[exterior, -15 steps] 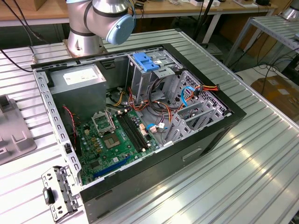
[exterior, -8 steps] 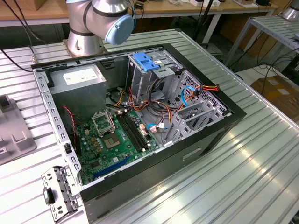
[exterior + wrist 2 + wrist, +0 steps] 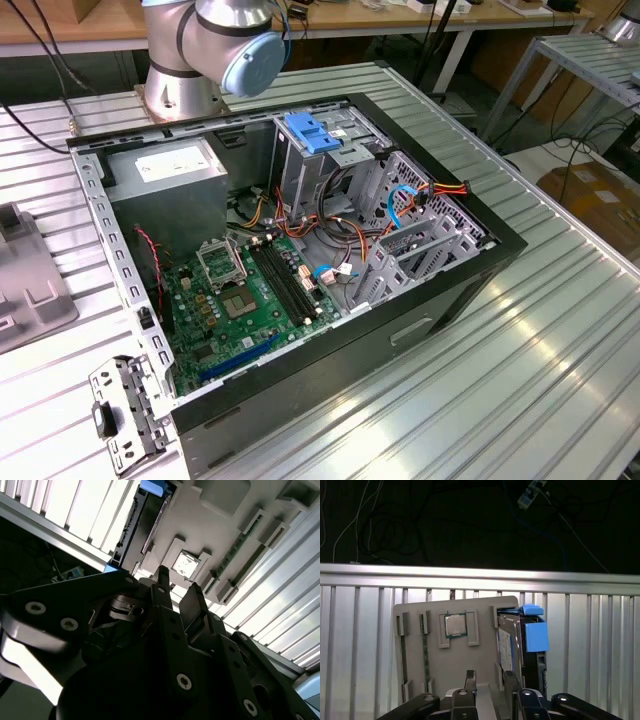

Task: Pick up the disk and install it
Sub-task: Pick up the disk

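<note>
In the exterior view the arm (image 3: 215, 40) rises from the slatted tabletop (image 3: 560, 380) behind the open case (image 3: 400, 335); inside are the board (image 3: 250, 290), the power box (image 3: 170, 175) and a metal cage (image 3: 290, 170) topped by a blue latch (image 3: 312, 133); this view gives the case where the disk is to be fitted. In the second wrist view the gripper (image 3: 177, 582) is seen from behind, dark, its fingers spread and nothing between them, the grey tray (image 3: 200, 525) showing through the gap; beyond it the disk (image 3: 142, 520) stands on edge at the tray's side; this view gives the finger gap most plainly. In the first wrist view the tray (image 3: 445, 670) lies on the tabletop with sticks (image 3: 425, 652), chip (image 3: 454, 625) and disk (image 3: 506, 647) side by side, the chip between the other two; the disk stands on edge in its slot with blue rails (image 3: 536, 636) against it; the gripper (image 3: 490, 680) hovers by the tray's near rim, apart from the disk, spread and empty; this view gives the layout and the line-up. I judge the step to be the approach to the pick, with nothing lifted yet; the grasp calls for the spread fingers to straddle the disk's thin body, clear of the slot walls and the chip, and, it seems, for a pull straight along the slot.
</note>
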`<control>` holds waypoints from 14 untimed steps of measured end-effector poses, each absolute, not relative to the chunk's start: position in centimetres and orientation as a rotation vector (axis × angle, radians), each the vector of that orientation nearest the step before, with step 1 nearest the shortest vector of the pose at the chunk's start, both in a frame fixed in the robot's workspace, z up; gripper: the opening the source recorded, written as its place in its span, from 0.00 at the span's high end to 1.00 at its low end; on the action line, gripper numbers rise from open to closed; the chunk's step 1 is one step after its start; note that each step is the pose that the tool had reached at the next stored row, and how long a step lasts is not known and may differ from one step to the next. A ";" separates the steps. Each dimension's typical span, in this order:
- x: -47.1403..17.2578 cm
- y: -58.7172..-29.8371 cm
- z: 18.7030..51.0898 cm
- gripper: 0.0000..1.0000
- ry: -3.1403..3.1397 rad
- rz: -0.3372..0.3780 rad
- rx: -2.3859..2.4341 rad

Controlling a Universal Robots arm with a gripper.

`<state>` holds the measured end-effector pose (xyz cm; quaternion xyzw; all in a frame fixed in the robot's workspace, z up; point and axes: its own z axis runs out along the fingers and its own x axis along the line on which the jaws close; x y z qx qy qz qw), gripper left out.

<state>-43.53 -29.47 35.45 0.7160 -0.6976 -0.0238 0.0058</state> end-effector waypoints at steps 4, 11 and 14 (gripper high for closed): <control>-43.5 -28.9 35.4 0.64 -2.184 -0.075 2.241; -43.5 -28.1 35.3 0.64 -2.184 -0.076 2.242; -43.6 -27.8 35.3 0.64 -2.184 -0.077 2.242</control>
